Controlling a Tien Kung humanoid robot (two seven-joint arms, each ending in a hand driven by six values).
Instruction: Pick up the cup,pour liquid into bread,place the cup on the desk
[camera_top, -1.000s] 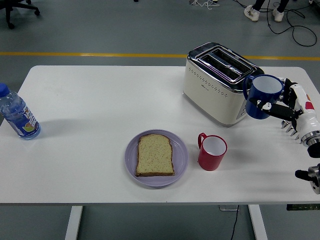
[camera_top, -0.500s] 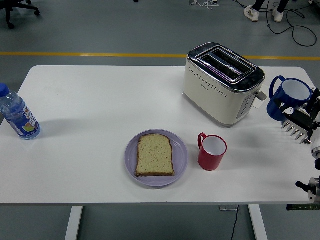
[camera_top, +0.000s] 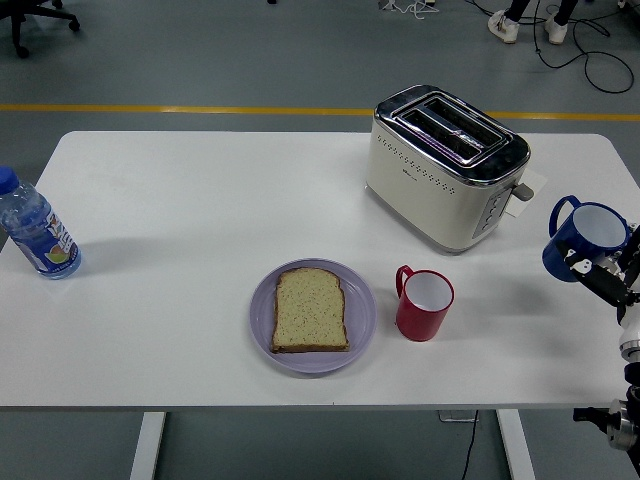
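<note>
A blue cup (camera_top: 583, 240) is held in the air over the table's far right edge, with my right hand (camera_top: 612, 275) curled around its right side, mostly cut off by the picture's edge. A slice of bread (camera_top: 311, 310) lies on a lilac plate (camera_top: 362, 318) near the table's front middle. A red cup (camera_top: 425, 303) stands just right of the plate, open side up. My left hand is out of the picture.
A cream two-slot toaster (camera_top: 443, 166) stands behind the red cup. A water bottle (camera_top: 35, 232) stands at the table's left edge. A white card (camera_top: 529, 192) lies right of the toaster. Shoes of people show on the floor at the top right.
My right hand has carried the blue cup from beside the toaster to the right and down toward the table's right edge.
</note>
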